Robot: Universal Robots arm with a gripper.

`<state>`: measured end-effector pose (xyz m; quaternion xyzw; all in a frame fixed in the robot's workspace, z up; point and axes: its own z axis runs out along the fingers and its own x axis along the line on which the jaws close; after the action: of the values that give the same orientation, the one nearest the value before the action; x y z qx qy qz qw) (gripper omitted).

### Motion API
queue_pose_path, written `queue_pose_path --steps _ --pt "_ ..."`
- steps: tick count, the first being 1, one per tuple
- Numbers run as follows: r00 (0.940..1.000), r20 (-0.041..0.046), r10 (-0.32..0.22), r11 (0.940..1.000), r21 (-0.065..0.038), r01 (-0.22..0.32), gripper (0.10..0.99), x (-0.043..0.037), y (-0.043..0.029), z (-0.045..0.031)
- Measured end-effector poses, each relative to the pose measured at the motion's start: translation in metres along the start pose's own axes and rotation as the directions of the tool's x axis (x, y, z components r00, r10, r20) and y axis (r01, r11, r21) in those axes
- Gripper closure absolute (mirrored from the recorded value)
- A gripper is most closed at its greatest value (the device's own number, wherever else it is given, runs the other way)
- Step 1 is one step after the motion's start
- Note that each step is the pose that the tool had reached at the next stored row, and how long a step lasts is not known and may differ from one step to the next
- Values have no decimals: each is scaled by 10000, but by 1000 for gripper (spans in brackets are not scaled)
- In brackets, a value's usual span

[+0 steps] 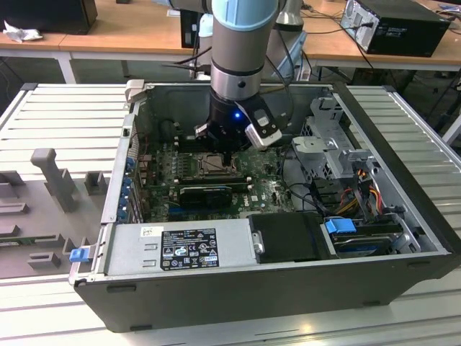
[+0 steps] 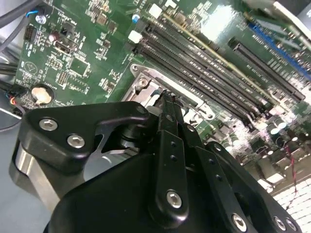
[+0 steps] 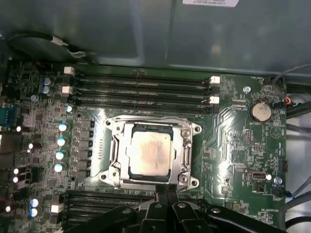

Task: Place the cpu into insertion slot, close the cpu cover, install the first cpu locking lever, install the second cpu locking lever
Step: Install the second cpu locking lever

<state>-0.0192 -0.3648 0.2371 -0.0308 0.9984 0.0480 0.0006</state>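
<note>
The pale silver-beige cpu (image 3: 149, 153) lies flat in the insertion slot (image 3: 108, 171) on the green board. The silvery cpu cover (image 3: 120, 127) is down around it, so the chip's top shows through the cut-out. My gripper (image 3: 165, 190) is shut, its two black fingers pressed together with their tips at the socket's metal edge. In the second wrist view the gripper (image 2: 168, 97) points down at the socket's silvery corner (image 2: 144, 86). In the exterior view the gripper (image 1: 227, 155) hangs low inside the open computer case, just over the insertion slot (image 1: 205, 164). I cannot make out the locking levers' position.
Long black memory slots (image 3: 141, 85) run beside the socket. A grey power supply (image 1: 180, 245) fills the case's front, and a drive cage (image 1: 331, 137) with loose cables (image 1: 353, 187) stands at the exterior view's right. A black card (image 1: 205, 193) lies near the socket.
</note>
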Motion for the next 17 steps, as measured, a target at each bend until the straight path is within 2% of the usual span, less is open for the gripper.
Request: queue_pose_path --steps 6,12,17 --pt "10000 0 -32 10000 -46 32 980 53 -61 -4" --pt "10000 3 -32 10000 -79 32 980 272 -74 -2" --pt "10000 1 -39 9999 -164 39 980 289 -88 57"
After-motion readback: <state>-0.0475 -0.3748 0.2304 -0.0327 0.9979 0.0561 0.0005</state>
